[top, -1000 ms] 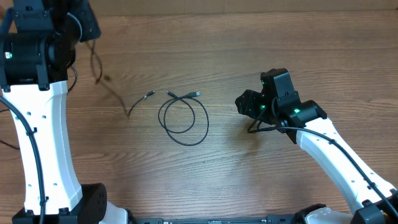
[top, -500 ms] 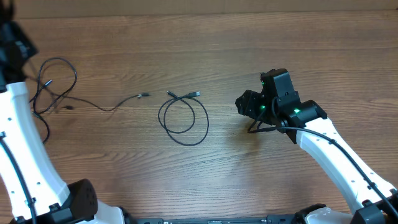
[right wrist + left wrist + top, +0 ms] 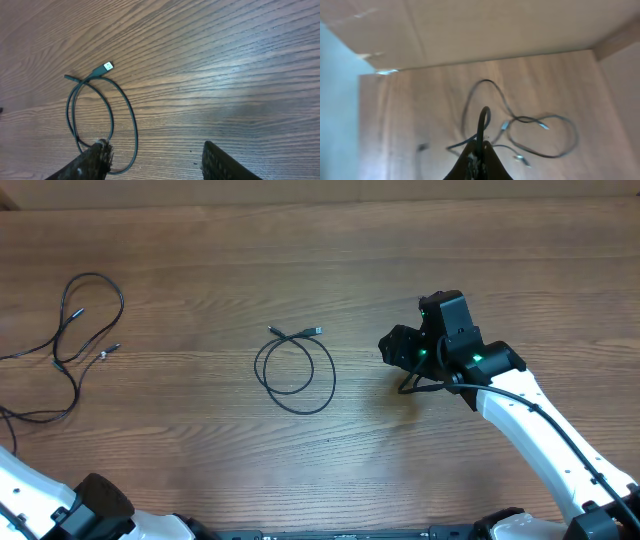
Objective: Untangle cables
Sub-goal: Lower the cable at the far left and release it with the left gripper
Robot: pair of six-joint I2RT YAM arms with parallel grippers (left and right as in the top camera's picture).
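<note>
Pinching thin cable (image 3: 483,114), left end effector (image 3: 479,151), coiled cable (image 3: 257,368) well apart

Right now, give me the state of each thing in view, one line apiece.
Coiled cable: lying flat in a loose loop, free of both hands.
Left cables: looped over each other, one strand pinched.
Left hand: shut on a strand of the left cables.
Right hand: open, empty, beside the coiled cable.

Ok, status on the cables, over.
Left pincer shut on a cable from the left bunch. Right pincer open, empty. Coiled cable apart, centre. Nothing in the way.
</note>
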